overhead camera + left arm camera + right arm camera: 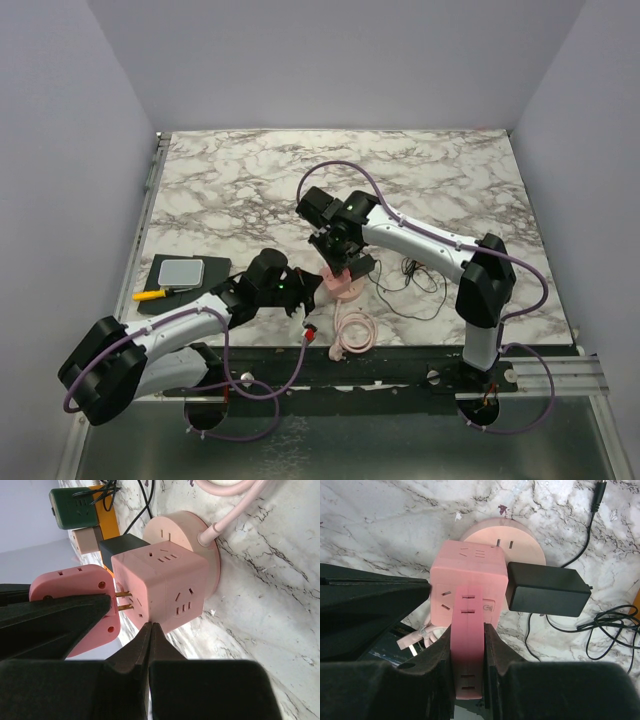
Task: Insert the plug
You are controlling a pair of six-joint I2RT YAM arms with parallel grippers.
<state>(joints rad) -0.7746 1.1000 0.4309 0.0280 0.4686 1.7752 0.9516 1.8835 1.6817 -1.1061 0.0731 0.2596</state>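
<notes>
Nearest the arm bases, low in the top view, the pink cable (355,332) lies coiled on the marble table (250,180). Just beyond it the left gripper (149,630) has its fingers pressed fully together and holds nothing. In the left wrist view its tips meet at the lower edge of the pink cube socket (170,587), apparently touching it as a brace.

The cube stands on its round base (170,530), centre of the top view. The task's plug (468,605), a flat pink body, is clamped between the narrowly set fingers of the right gripper (467,645) and points at the cube's near face. Its brass prongs (125,600) bridge the gap to that face with bare metal showing, so insertion is judged begun but not seated. Whether the tips are inside the slots cannot be told. Farther right, a black adapter (547,590) occupies the neighbouring face.

Hazards, as judged from here:
- **Slight tilt of the plug:** the prongs could bind or bend against the slot edges.
- **Push force on the cube:** closed tips merely rest against it, so it could slide or tip away.
- **Grip on the plug:** the thin body could pivot or slip back between the pads.
- **Right finger path:** it could catch on the adapter.
</notes>
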